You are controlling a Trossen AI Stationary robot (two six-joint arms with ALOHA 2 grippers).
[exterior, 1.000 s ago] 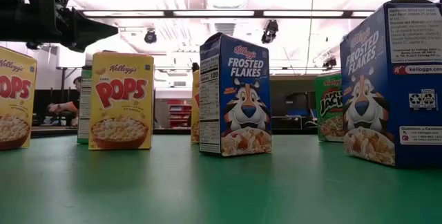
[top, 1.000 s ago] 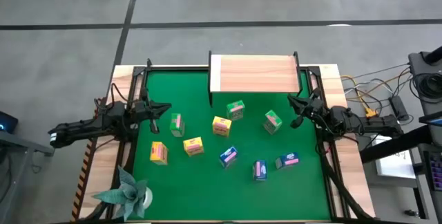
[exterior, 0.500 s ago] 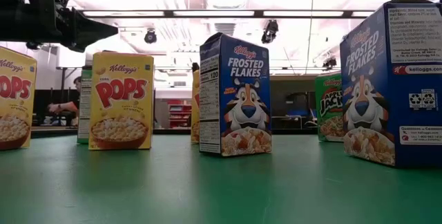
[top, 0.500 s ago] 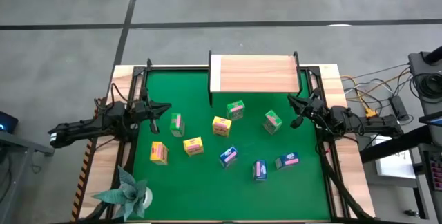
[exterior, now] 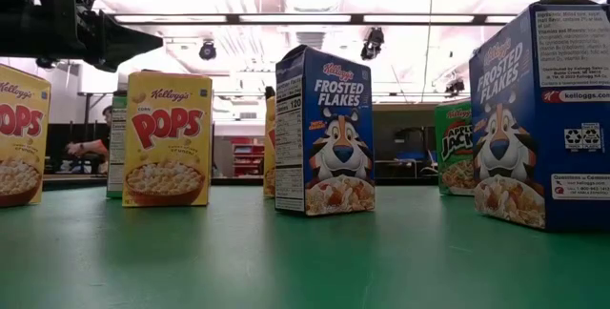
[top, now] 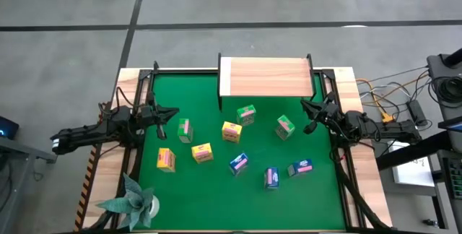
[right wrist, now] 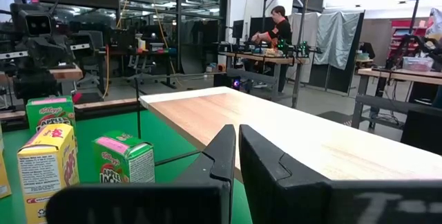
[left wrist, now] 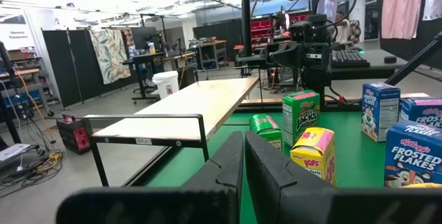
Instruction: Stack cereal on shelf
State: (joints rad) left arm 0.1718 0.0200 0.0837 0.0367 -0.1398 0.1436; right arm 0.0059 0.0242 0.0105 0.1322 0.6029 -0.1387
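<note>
Green mat (top: pixel 216 191) covers the counter. Left gripper (top: pixel 172 113) waits at its left edge, fingers pressed together, empty. Nine cereal boxes (top: pixel 231 131) stand scattered mid-mat. The wooden shelf (top: pixel 266 77) behind holds nothing. Right gripper (top: pixel 306 107), likewise closed and empty, waits at the right.

Left gripper (top: pixel 175 113) closed at left edge; right gripper (top: pixel 303 105) closed opposite.
</note>
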